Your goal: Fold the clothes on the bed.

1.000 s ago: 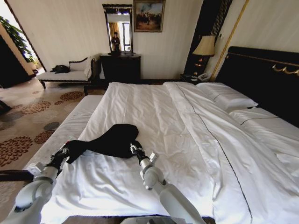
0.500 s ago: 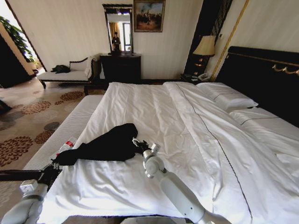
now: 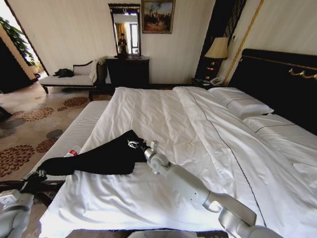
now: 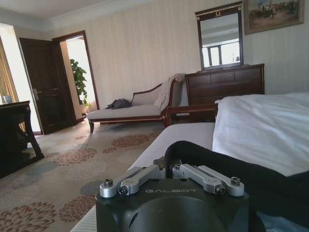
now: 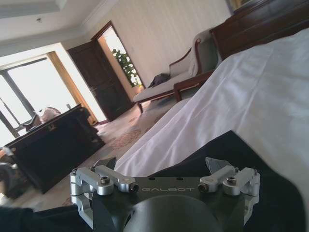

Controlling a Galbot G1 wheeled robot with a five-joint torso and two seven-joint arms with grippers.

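The clothes [image 3: 99, 156], a black T-shirt, lie stretched into a long strip across the near left part of the bed [image 3: 163, 114], with one end reaching past the bed's left edge. At that end my left gripper [image 3: 35, 174] is shut on the cloth. In the left wrist view the left gripper [image 4: 170, 169] is closed, and the black fabric [image 4: 251, 179] runs away from it. At the shirt's other end my right gripper [image 3: 133, 145] hovers on an outstretched arm. The right wrist view shows this gripper [image 5: 161, 164] open, fingers spread wide just above the black cloth [image 5: 270, 193].
A striped white bench [image 3: 74, 134] with a small bottle [image 3: 73, 151] on it runs along the bed's left side, with patterned carpet beyond. A chaise [image 3: 69, 77] and a dark dresser [image 3: 128, 69] stand at the far wall. The pillows [image 3: 240, 104], headboard [image 3: 282, 84] and lamp [image 3: 217, 49] are to the right.
My left gripper has pulled back and to the left past the bed's edge, drawing the shirt out long. My right arm has reached farther forward over the shirt's far end.
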